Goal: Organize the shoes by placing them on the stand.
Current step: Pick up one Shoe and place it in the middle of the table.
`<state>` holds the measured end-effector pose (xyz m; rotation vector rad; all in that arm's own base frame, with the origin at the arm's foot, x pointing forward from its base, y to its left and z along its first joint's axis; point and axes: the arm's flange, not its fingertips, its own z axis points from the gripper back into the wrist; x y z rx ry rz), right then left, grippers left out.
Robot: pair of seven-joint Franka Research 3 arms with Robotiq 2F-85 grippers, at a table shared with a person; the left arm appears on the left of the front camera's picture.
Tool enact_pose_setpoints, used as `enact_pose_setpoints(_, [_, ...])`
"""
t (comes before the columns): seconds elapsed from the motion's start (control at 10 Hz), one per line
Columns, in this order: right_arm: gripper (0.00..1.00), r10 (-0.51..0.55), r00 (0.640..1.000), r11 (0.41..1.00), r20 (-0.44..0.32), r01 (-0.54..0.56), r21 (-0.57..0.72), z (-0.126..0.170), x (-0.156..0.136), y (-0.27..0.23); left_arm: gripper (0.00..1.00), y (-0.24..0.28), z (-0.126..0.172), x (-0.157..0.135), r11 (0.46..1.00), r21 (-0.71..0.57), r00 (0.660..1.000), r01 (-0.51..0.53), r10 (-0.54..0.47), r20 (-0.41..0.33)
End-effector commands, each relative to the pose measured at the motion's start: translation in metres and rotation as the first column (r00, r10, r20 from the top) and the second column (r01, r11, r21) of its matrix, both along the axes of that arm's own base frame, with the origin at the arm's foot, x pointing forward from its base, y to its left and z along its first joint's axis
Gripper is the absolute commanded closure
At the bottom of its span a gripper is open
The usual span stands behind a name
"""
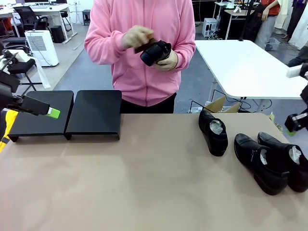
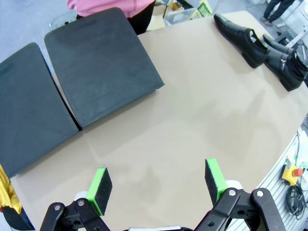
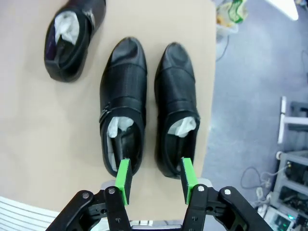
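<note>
Shoes: we count three on the tan table [image 1: 144, 192], all well to the robot's right of the stand [image 1: 94, 113]. One shoe [image 1: 214, 132] lies nearest the stand. A second shoe [image 1: 260, 163] and a third shoe [image 1: 288, 161] lie side by side farther from it, at the table's right edge. All three have white paper in the opening. The front view adds a fourth shoe [image 1: 155, 52], off the table behind the stand. The person grips it in one hand [image 1: 168, 60], and the other hand [image 1: 137, 36] presses a brown brush [image 1: 143, 47] to it. All four shoes are off the stand. From the left wrist view we note the seam between the stand's two matte black panels. The left gripper [image 2: 159, 185] hovers over bare table on the robot's side of the stand, its green pads spread wide with nothing between them. The right wrist view looks straight down on the second and third shoes, toes pointing away. There we see a side strap on one of them that the front view does not resolve. The right gripper [image 3: 155, 180], far from the stand, hangs above their heel ends. Its pads are parted to a moderate gap, one over each heel, gripping nothing.
</note>
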<state>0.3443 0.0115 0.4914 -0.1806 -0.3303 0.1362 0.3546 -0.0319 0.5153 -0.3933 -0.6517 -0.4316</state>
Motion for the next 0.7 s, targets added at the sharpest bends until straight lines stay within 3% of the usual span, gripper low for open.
enact_pose_setpoints(0.0, [0.45,-0.002,0.998,1.0,-0.058,0.004,0.022,-0.094,-0.068,0.005,0.0,0.002,0.0,0.0,1.0,-0.001,1.0,0.015,-0.015,0.003])
enact_pose_setpoints(0.6, [0.45,-0.013,0.983,0.977,-0.185,0.052,0.205,-0.162,-0.079,-0.014,0.0,0.002,0.0,0.0,1.0,-0.001,1.0,0.015,-0.015,0.003])
